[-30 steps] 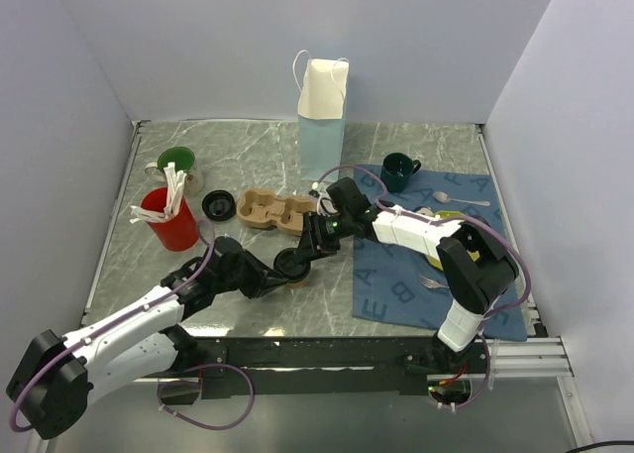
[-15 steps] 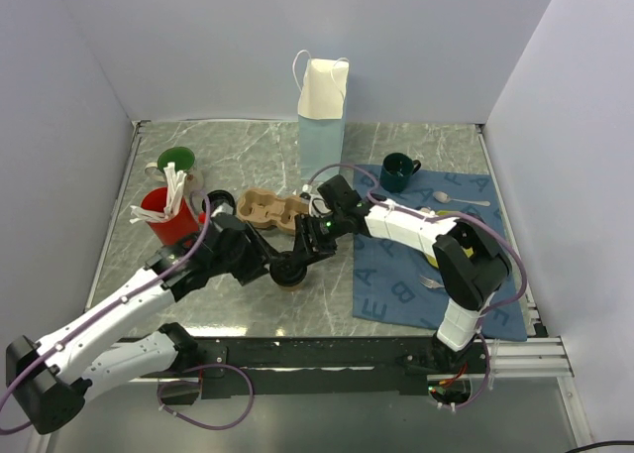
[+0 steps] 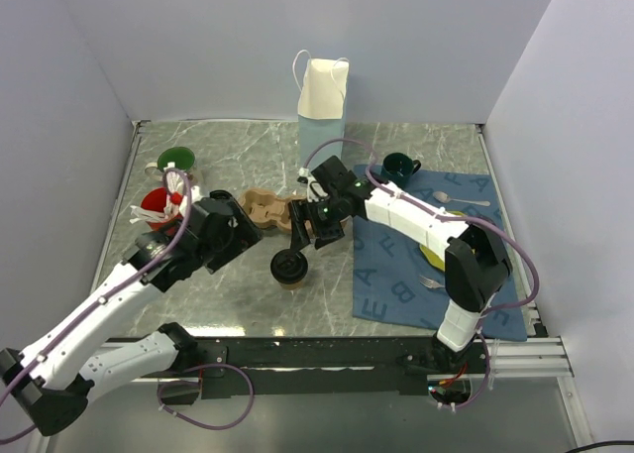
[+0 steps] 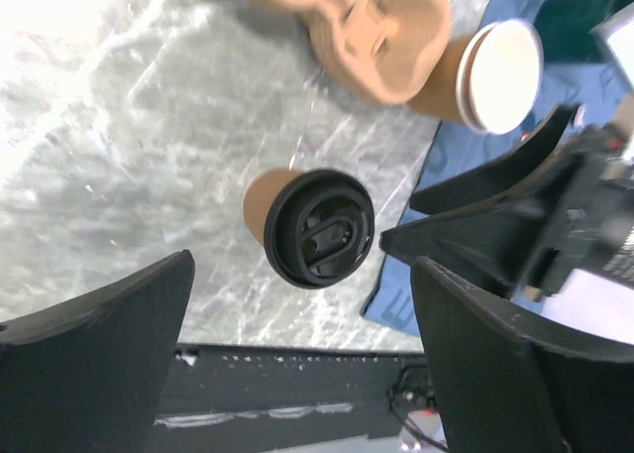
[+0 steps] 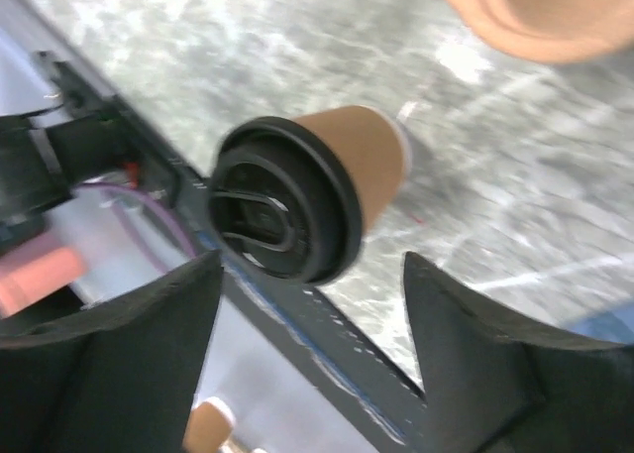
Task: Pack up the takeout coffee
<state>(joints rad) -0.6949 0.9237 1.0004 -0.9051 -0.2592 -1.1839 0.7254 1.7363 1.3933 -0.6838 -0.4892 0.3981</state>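
Note:
The takeout coffee (image 3: 288,268), a tan paper cup with its black lid (image 4: 319,228) on, stands upright on the marble table, free of both grippers. My left gripper (image 3: 241,237) hovers to its left, and in its wrist view the fingers (image 4: 109,354) are spread wide with nothing between them. My right gripper (image 3: 309,232) sits just behind the cup, open as well. In the right wrist view the lidded cup (image 5: 297,200) lies just beyond the gap between the fingertips (image 5: 466,344).
A brown cardboard cup carrier (image 3: 263,211) lies behind the cup, with an open, lidless paper cup (image 4: 495,64) beside it. A paper bag (image 3: 323,96) stands at the back. A red cup with stirrers (image 3: 158,203), a green mug (image 3: 399,169) and a blue placemat (image 3: 396,275) flank the area.
Both grippers opened and drew back from the lidded cup. The left arm lifted away to the left and the right gripper rose a little. The cup stayed in place.

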